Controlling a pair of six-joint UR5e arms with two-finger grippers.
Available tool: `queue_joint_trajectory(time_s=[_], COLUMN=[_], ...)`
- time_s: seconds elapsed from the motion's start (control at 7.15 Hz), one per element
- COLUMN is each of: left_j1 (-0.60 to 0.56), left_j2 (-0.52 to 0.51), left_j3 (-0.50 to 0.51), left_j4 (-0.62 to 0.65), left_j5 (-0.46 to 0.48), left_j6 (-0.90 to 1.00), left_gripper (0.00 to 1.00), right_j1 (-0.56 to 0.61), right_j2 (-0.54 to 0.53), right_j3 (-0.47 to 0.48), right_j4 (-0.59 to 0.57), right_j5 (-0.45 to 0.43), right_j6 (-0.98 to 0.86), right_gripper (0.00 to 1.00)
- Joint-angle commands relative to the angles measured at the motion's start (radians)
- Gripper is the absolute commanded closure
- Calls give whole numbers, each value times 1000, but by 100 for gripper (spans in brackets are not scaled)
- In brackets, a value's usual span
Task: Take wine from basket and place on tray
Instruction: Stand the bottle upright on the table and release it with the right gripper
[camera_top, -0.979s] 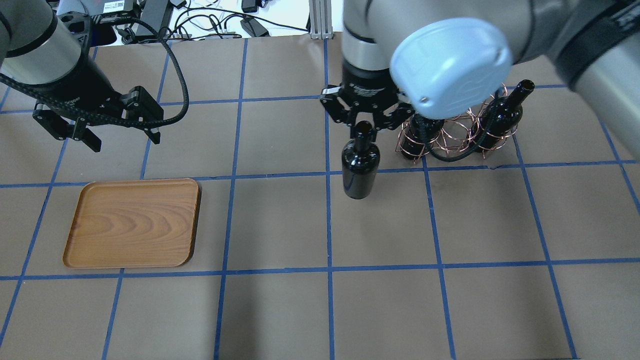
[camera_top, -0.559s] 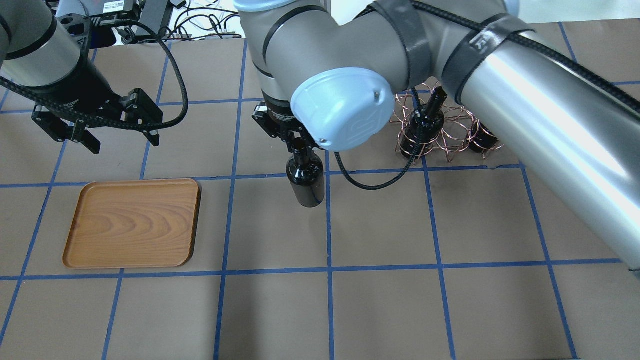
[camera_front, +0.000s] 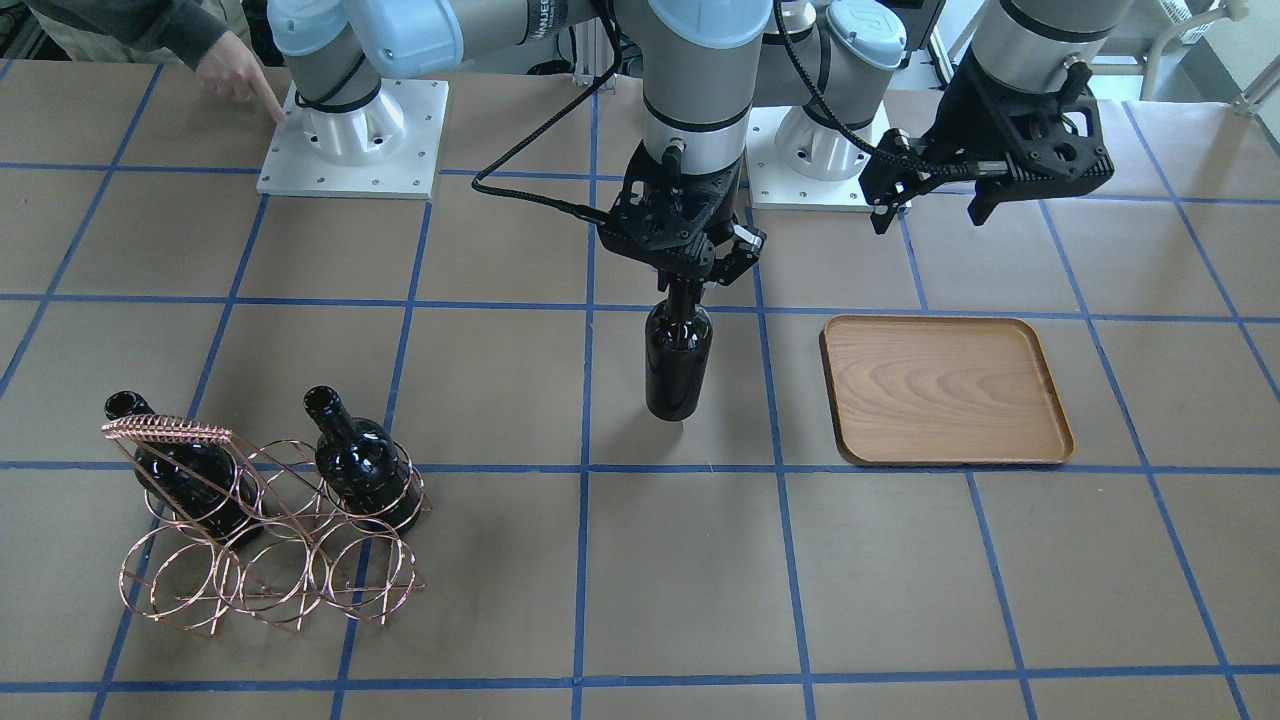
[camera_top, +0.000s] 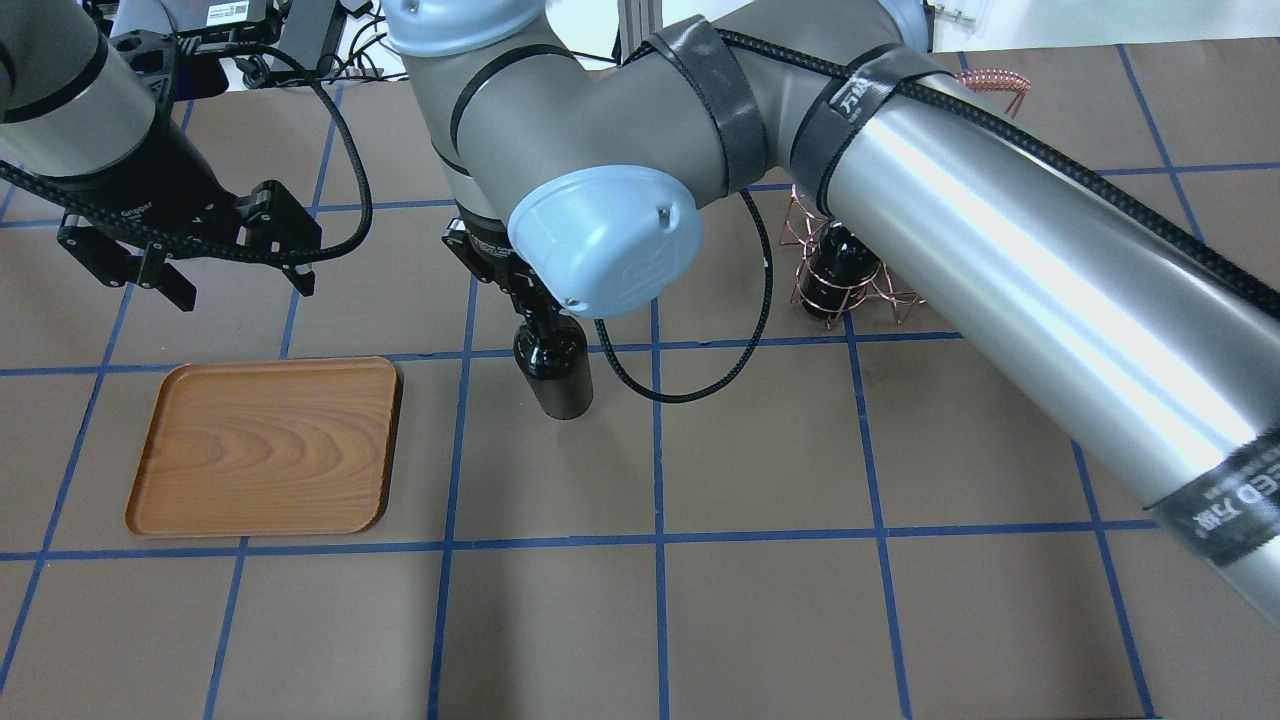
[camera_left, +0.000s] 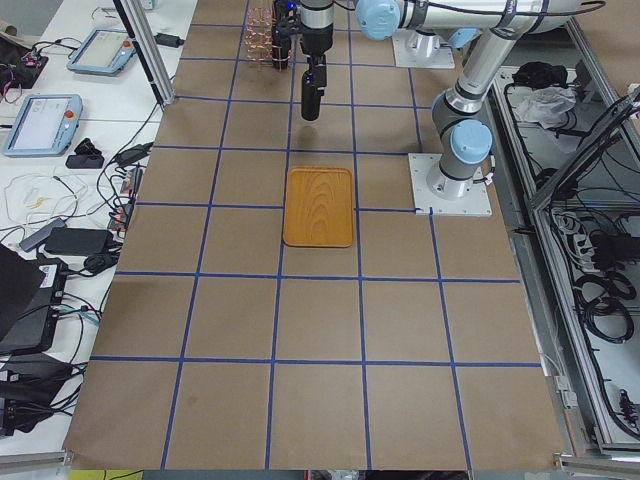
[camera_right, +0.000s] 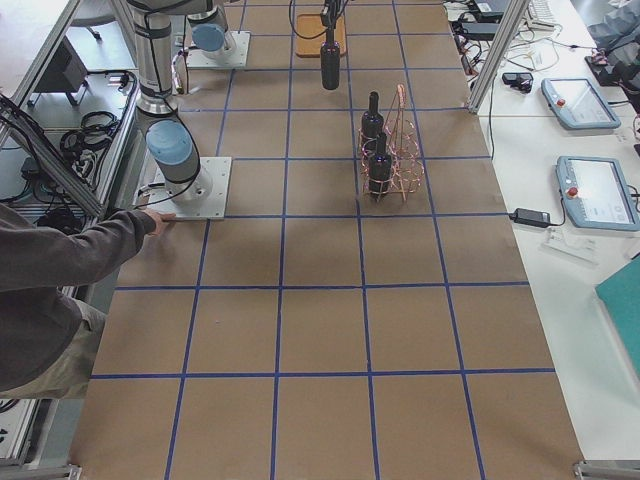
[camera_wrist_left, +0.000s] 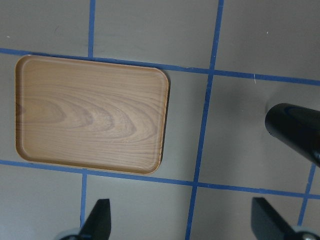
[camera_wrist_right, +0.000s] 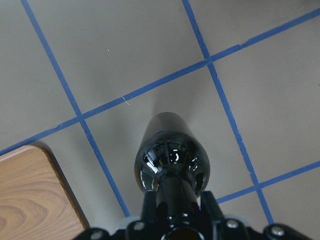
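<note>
My right gripper (camera_front: 683, 285) is shut on the neck of a near-black wine bottle (camera_front: 678, 360), which hangs upright above the table between the basket and the tray. The bottle also shows in the overhead view (camera_top: 555, 375) and the right wrist view (camera_wrist_right: 172, 160). The wooden tray (camera_front: 945, 390) lies bare, about one grid square from the bottle; it also shows in the overhead view (camera_top: 265, 445). The copper wire basket (camera_front: 260, 540) holds two more bottles (camera_front: 360, 465). My left gripper (camera_top: 243, 290) is open and empty, hovering behind the tray (camera_wrist_left: 90, 115).
In the overhead view my right arm hides most of the basket (camera_top: 850, 290). A person's hand (camera_front: 235, 75) rests by my right arm's base plate. Brown paper with blue tape lines covers the table.
My right gripper has carried the bottle leftward in the overhead view, away from the basket and nearer the tray. The left arm has barely moved.
</note>
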Motion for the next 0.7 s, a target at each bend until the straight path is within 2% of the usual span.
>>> queue_joint_trajectory(time_s=[0.0,0.42,0.56], left_j1=[3,2,-3], left_j2=[3,10,16], left_j3=[-1,-2,-11], left_j4=[-3,-3,-5], left_j5=[2,0,3], left_j6=[0,-1,0], left_gripper=[0,0,0], right_j1=[14,-8,-37], right_j2=[5,-12,-46], right_j3=[8,5,10], right_j4=[0,6,22], right_j5=[0,-1,-13], right_j6=[-3,-47,-128], right_gripper=[30,11,6])
